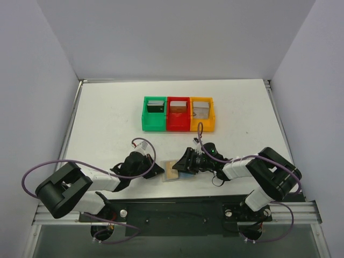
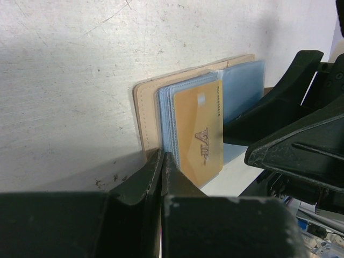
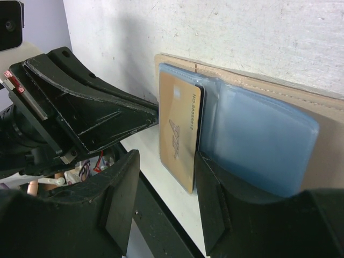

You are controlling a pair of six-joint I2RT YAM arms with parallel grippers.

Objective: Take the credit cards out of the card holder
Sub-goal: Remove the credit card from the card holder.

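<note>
The tan card holder (image 1: 185, 174) lies open on the table between both grippers, with its bluish pockets (image 3: 258, 140) facing up. A gold VIP credit card (image 2: 201, 134) sticks partway out of one pocket towards my right gripper; it also shows in the right wrist view (image 3: 180, 129). My right gripper (image 3: 164, 204) is open, with its fingers on either side of the card's protruding end. My left gripper (image 2: 162, 156) is shut, with its tips at the holder's tan edge (image 2: 144, 107). Three more cards sit in the bins: one dark (image 1: 155, 106), one brownish (image 1: 178, 107) and one grey (image 1: 201, 110).
Green (image 1: 146, 121), red (image 1: 177, 126) and orange (image 1: 210, 122) bins stand side by side behind the holder. White walls close in the left, right and back sides. A black rail (image 1: 177, 212) runs along the near edge.
</note>
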